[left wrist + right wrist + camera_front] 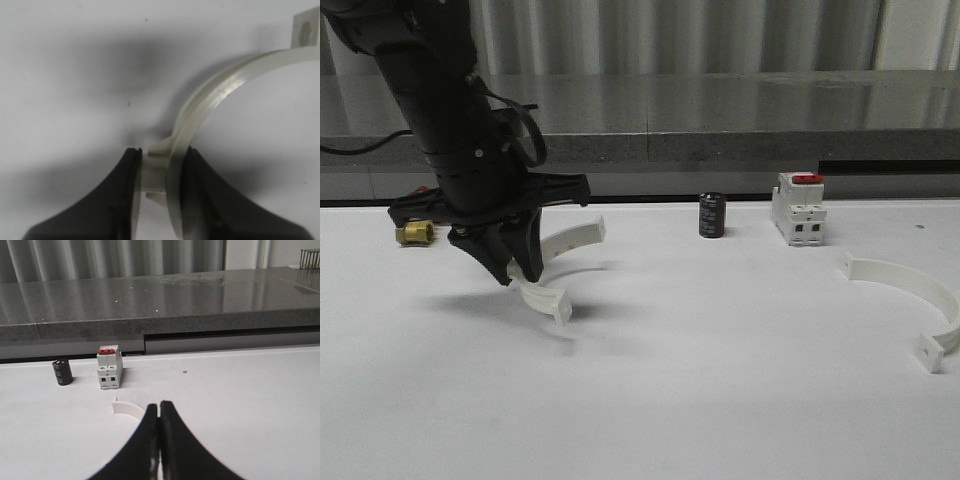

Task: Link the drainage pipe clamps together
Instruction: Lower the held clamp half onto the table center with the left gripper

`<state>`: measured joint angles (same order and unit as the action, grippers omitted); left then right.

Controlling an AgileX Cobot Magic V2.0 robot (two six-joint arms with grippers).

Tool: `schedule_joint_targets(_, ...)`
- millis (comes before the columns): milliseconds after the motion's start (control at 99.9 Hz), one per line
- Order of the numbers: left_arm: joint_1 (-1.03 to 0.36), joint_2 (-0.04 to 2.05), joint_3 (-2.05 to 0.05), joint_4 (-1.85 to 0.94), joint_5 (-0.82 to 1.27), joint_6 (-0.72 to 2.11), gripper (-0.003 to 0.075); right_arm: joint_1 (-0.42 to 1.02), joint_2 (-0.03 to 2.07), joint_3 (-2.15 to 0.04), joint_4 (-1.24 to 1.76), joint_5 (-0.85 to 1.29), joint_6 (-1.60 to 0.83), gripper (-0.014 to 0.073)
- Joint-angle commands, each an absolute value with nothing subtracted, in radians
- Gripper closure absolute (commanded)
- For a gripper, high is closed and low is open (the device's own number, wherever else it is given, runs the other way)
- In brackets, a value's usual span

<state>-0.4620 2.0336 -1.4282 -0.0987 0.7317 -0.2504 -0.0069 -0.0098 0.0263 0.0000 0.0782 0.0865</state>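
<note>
Here the left gripper (520,268), black and two-fingered, is clamped on one white plastic semicircular half-ring clamp (560,270) at the left of the white table (720,380); the shadow beneath suggests the piece is just off the surface, though I cannot be sure. The left wrist view shows the hold closely: the fingers (210,200) pinch across the thin band of the half-ring (210,100) at a small moulded rib, with the arc curving away to a flat end tab (305,30). The second white plastic half-ring clamp (920,300) lies flat at the far right of the table, well apart from the first, its two tabs on the surface. The right gripper (159,440) hangs over the table with its fingers pressed together on nothing, the end of that second half-ring (127,407) just beyond its tips. Judgement on handling: these parts look light, thin and somewhat springy, so a pinch across the band may let the arc pivot or flex when the tabs are pushed together; the smooth plastic may slip. The mid-arc hold beside the rib seems sensible, since it leaves both tabs free for mating. The other half likely wants the same grip. Bystanders: a small brass fitting (416,233), a black cylindrical capacitor (711,215), a white boxy red-topped switch (797,208).
</note>
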Motion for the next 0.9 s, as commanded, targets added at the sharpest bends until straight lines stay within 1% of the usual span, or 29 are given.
schedule_joint_targets(0, -0.475, 1.986, -1.458, -0.101, 0.711, -0.265, 0.0741, -0.010, -0.029, 0.010, 0.000, -0.011, 0.077, 0.0662)
schedule_joint_targets(310, -0.477, 1.993, -1.458, -0.099, 0.686, -0.265, 0.0741, -0.010, -0.029, 0.010, 0.000, -0.011, 0.077, 0.0662)
schedule_joint_targets(681, -0.490, 2.032, -1.458, -0.095, 0.712, -0.276, 0.0734, -0.010, -0.029, 0.010, 0.000, -0.011, 0.077, 0.0662)
schedule_joint_targets(731, -0.490, 2.032, -1.458, -0.095, 0.712, -0.276, 0.0710, -0.010, -0.029, 0.010, 0.000, -0.011, 0.077, 0.0662)
schedule_joint_targets(801, -0.490, 2.032, -1.458, -0.095, 0.713, -0.276, 0.0648, -0.010, -0.029, 0.010, 0.000, -0.011, 0.077, 0.0662)
schedule_joint_targets(891, -0.490, 2.032, -1.461, -0.095, 0.718, -0.276, 0.0535, -0.010, -0.029, 0.010, 0.000, -0.011, 0.077, 0.0662)
